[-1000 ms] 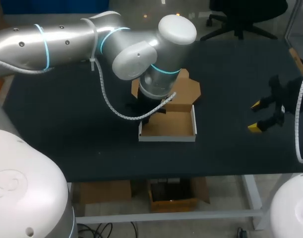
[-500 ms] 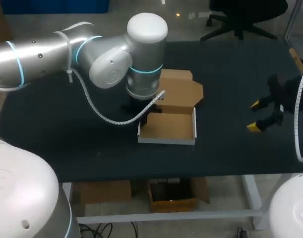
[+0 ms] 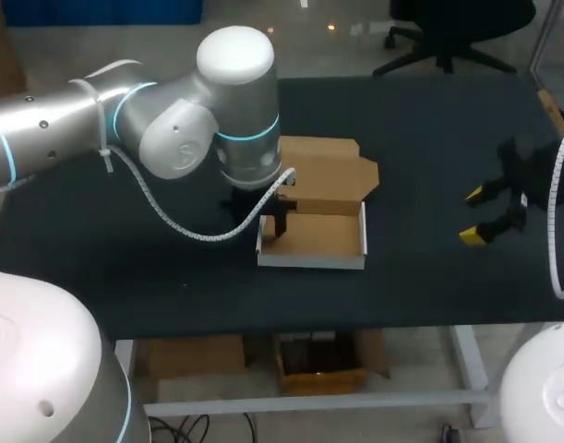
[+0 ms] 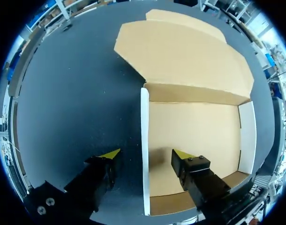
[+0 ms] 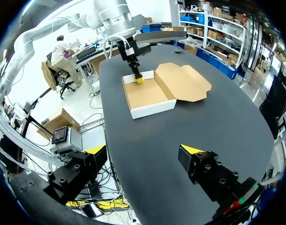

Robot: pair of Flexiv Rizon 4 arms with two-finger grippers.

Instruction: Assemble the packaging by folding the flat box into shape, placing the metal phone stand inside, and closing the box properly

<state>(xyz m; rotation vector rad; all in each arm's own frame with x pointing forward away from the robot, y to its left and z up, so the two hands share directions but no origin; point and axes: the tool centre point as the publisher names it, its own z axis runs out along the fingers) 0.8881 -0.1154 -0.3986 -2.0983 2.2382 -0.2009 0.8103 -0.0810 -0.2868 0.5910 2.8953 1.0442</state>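
At the box (image 3: 311, 261) left wall, left gripper (image 4: 147, 153) straddles it, fingers spread; right gripper (image 3: 474, 217) well apart, also spread.

Silver arm (image 3: 69, 129), cyan rings (image 3: 247, 137), yellow-tipped claw (image 4: 147, 154)

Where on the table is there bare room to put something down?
Bare table lies between the box and the right gripper, and along the front edge before the box. It is crowded at the box's left wall, which the open left gripper straddles.
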